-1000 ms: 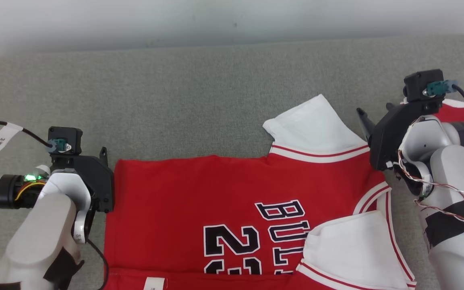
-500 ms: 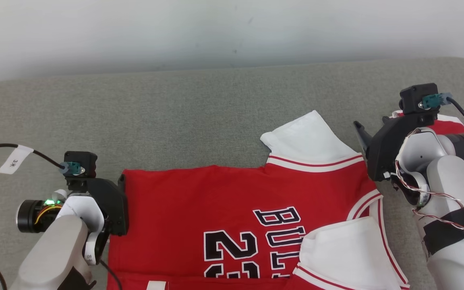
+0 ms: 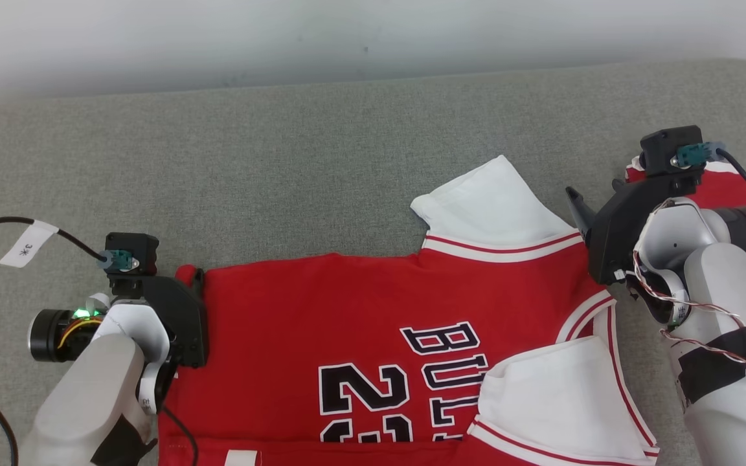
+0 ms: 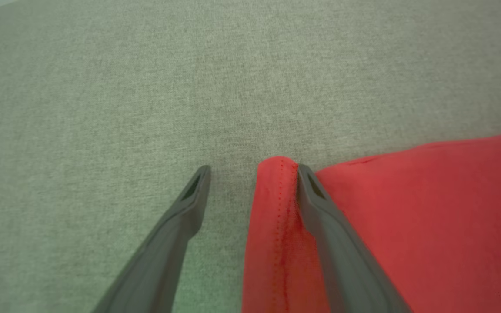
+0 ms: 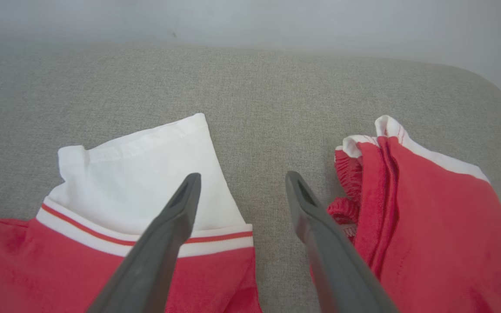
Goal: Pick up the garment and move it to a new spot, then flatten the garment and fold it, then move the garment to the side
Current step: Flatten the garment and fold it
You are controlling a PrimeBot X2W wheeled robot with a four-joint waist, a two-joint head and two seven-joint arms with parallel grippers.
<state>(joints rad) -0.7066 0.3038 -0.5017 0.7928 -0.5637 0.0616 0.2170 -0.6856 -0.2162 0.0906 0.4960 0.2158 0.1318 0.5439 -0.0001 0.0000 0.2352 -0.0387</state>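
Note:
The garment (image 3: 321, 310) is a red jersey with white sleeves and black-and-white lettering, lying flat on the grey cushioned surface (image 3: 282, 162). My left gripper (image 3: 190, 279) is at its far left corner. In the left wrist view the gripper (image 4: 254, 169) is open, and the raised red corner (image 4: 276, 195) lies between the fingers against the right one. My right gripper (image 3: 596, 194) hangs open by the garment's right shoulder. In the right wrist view its fingers (image 5: 242, 175) straddle bare grey cloth, with the white sleeve (image 5: 146, 165) to their left.
A second red piece with white trim and a gathered edge (image 5: 429, 217) lies bunched just right of the right gripper (image 3: 735, 188). A labelled cable (image 3: 23, 243) trails left of the left arm. A pale wall (image 3: 373, 32) bounds the far edge of the surface.
The head camera has shifted. My left gripper has moved right onto the garment's far left corner, which now bulges up between its fingers. The right gripper stays about where it was.

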